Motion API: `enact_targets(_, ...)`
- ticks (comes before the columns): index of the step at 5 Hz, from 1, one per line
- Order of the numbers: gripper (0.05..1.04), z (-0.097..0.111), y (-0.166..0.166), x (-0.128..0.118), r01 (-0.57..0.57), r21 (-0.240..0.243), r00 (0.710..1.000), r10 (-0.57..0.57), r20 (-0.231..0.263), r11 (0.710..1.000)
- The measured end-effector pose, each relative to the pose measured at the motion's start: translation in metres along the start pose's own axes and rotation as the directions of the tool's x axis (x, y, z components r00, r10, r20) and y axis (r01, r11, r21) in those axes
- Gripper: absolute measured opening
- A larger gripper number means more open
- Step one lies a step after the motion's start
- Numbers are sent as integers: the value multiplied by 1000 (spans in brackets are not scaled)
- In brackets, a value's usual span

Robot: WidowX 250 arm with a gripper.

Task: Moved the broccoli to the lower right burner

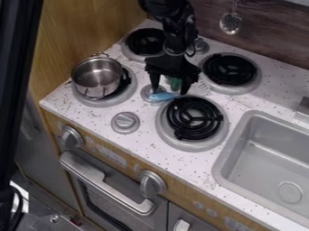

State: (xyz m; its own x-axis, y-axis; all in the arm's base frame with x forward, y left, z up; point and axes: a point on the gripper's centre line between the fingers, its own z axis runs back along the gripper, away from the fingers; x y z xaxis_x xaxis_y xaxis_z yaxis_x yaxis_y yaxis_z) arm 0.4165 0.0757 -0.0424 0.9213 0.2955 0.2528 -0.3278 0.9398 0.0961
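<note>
The black gripper (170,91) hangs over the middle of the stove, its two fingers spread apart and pointing down. Between and behind them shows a small green thing (174,83), which looks like the broccoli, partly hidden by the gripper. A light blue piece (163,96) lies at the fingertips, over the edge of a small silver knob; whether it belongs to the green thing I cannot tell. The lower right burner (194,118), a black coil in a silver ring, is just below and right of the gripper, with nothing on it.
A steel pot (98,76) stands on the lower left burner. Two rear burners, at upper left (145,41) and upper right (230,69), hold nothing. A silver knob (125,122) rises at the front. The grey sink (231,159) is at right; a slotted ladle (230,23) hangs behind.
</note>
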Motion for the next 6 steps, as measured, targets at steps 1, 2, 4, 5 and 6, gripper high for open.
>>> enact_targets(1, 996, -10, -2, 3, 10, 8, 1000, -10, -21, 1000)
enact_targets(2, 997, -16, -6, 9, 6, 4, 1000, -6, -11, 1000)
enact_targets(4, 943, -25, -18, 32, 12, -5, 1000, -11, 21, 1000)
enact_targets(5, 678, -28, -18, 39, -12, 22, 1000, 11, 28, 1000)
enact_targets(6, 407, -30, -16, 37, -1, 54, 1000, 1, -1, 999)
